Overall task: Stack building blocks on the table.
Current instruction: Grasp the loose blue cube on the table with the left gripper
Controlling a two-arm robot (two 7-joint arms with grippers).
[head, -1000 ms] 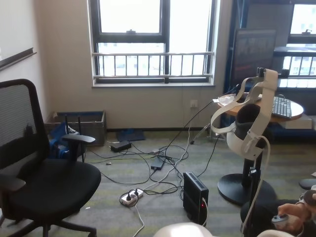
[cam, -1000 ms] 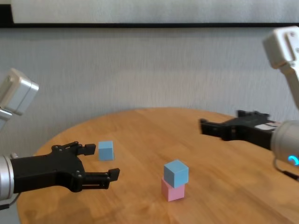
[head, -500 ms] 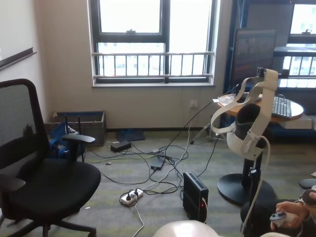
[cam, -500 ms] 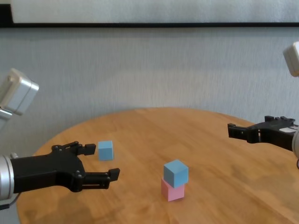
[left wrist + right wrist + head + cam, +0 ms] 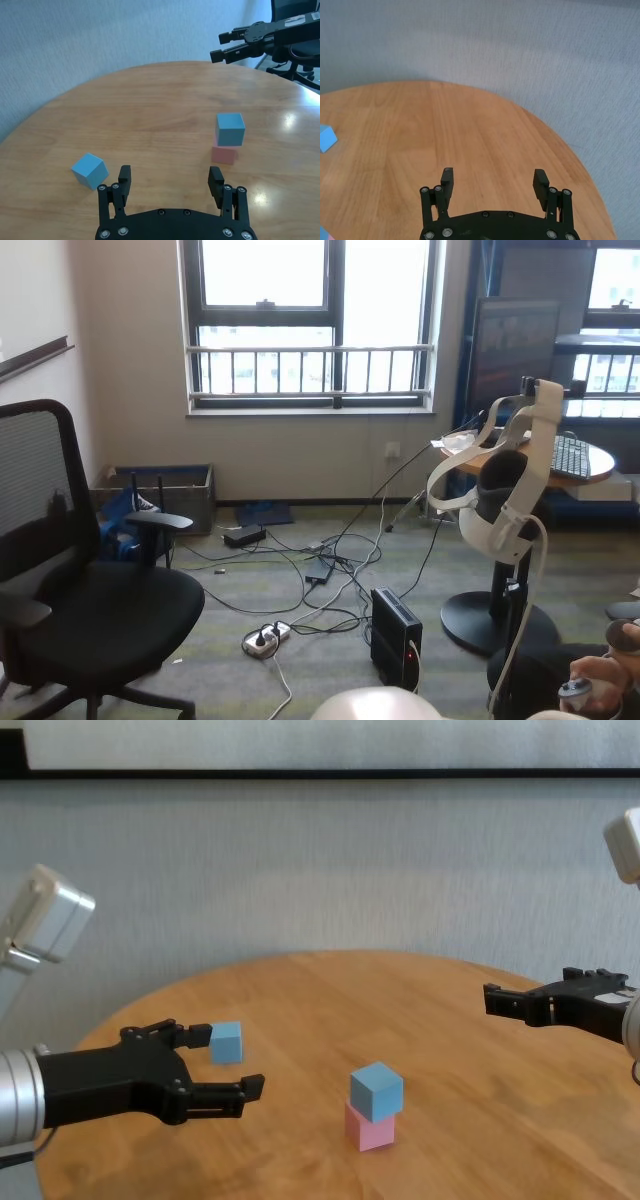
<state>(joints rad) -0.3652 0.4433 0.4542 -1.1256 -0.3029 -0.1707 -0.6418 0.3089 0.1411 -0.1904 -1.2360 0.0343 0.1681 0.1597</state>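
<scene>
On the round wooden table (image 5: 300, 990) a light blue block (image 5: 377, 1090) sits on top of a pale pink block (image 5: 370, 1128), turned a little askew. A second light blue block (image 5: 227, 1042) lies alone to the left. My left gripper (image 5: 230, 1060) hovers open just in front of that loose block (image 5: 90, 170), which sits off to one side of its fingers (image 5: 125, 176). Farther away in the left wrist view, the two-block stack (image 5: 230, 129) stands. My right gripper (image 5: 490, 997) hangs open over the table's right side, away from the stack, and holds nothing (image 5: 493, 174).
A grey wall (image 5: 320, 870) runs behind the table's far edge. Bare wood lies between the stack and the right gripper. The head view shows only the room: an office chair (image 5: 90, 590), floor cables and a stand.
My right gripper has pulled back to the right, away from the stack. My left gripper has edged slightly right, still open. The blocks have not moved.
</scene>
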